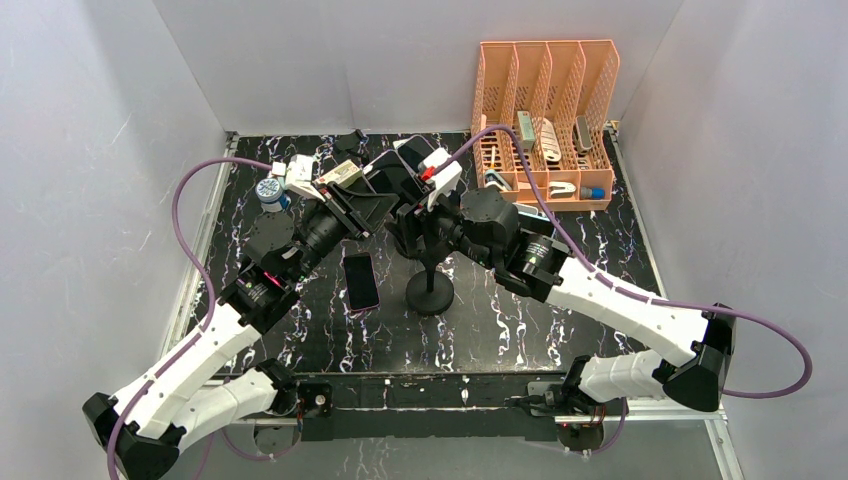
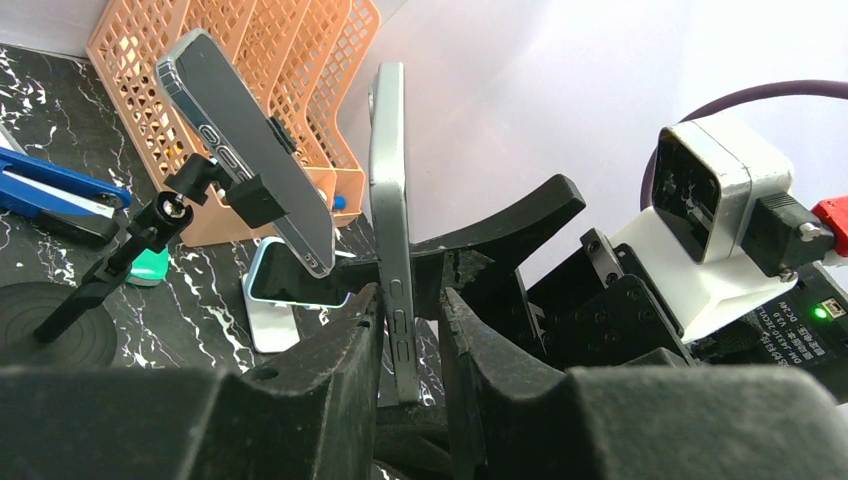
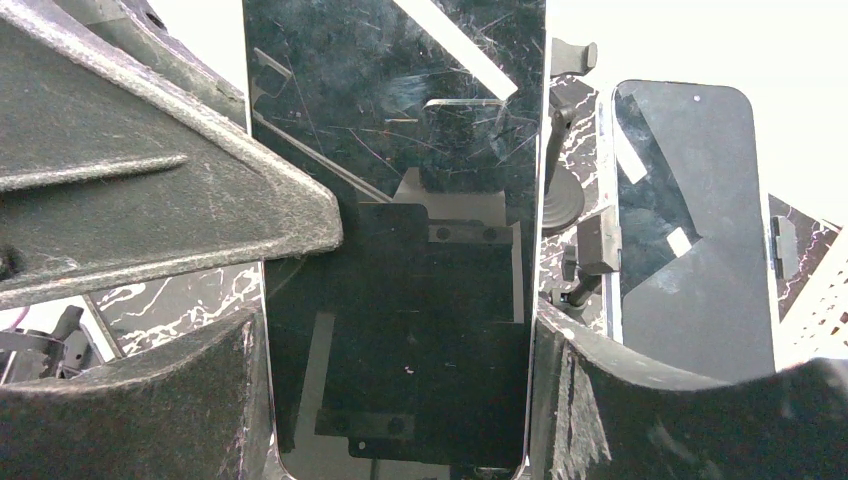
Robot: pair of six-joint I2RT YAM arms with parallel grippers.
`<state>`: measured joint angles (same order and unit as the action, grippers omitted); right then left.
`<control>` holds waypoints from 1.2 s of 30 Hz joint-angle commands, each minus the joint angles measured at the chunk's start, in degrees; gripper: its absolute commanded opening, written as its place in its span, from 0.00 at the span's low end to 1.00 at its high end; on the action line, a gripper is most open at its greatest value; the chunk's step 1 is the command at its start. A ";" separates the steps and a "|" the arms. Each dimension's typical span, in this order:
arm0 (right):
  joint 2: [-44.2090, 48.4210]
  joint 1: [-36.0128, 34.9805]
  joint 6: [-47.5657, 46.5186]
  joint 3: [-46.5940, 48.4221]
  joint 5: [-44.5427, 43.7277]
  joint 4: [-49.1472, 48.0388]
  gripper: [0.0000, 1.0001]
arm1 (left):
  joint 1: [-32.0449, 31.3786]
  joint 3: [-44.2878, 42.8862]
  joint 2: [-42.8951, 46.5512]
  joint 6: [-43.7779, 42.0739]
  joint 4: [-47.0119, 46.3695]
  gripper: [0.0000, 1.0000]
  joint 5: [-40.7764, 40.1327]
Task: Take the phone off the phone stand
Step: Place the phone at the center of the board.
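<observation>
A phone in a clear case (image 2: 245, 150) sits tilted in the clamp of the black phone stand (image 2: 120, 255); it also shows in the right wrist view (image 3: 690, 230). The stand's round base (image 1: 430, 292) is mid-table. A second, dark phone (image 2: 390, 200) is held upright in the air beside it. My right gripper (image 3: 395, 340) is shut across this phone's width (image 3: 400, 250). My left gripper (image 2: 410, 300) straddles its long side edge: the left finger touches it and a narrow gap shows at the other finger. Both grippers meet above the stand (image 1: 400, 195).
An orange file rack (image 1: 545, 110) with small items stands at the back right. A dark phone (image 1: 360, 280) lies flat left of the stand base. A light-blue-edged device (image 2: 290, 285) and a blue tool (image 2: 50, 185) lie behind the stand. Small boxes (image 1: 300, 175) sit back left.
</observation>
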<state>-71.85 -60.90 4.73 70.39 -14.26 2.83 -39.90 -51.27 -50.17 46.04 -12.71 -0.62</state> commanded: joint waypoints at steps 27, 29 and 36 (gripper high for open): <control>2.40 -0.69 3.05 2.49 2.77 -1.24 0.98 | 0.15 -0.57 2.12 -5.17 3.47 0.00 -3.93; 3.14 -0.71 3.44 2.39 2.70 -0.75 0.99 | 0.09 -1.05 2.63 -5.41 5.62 0.00 -5.70; 5.98 -0.70 3.95 1.81 5.05 1.60 0.99 | 0.16 -1.56 4.64 -6.69 9.82 0.00 -9.14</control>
<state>-68.82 -61.28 7.73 70.39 -11.09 4.12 -39.90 -51.27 -48.53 40.88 -3.29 -5.91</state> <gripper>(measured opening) 0.984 0.081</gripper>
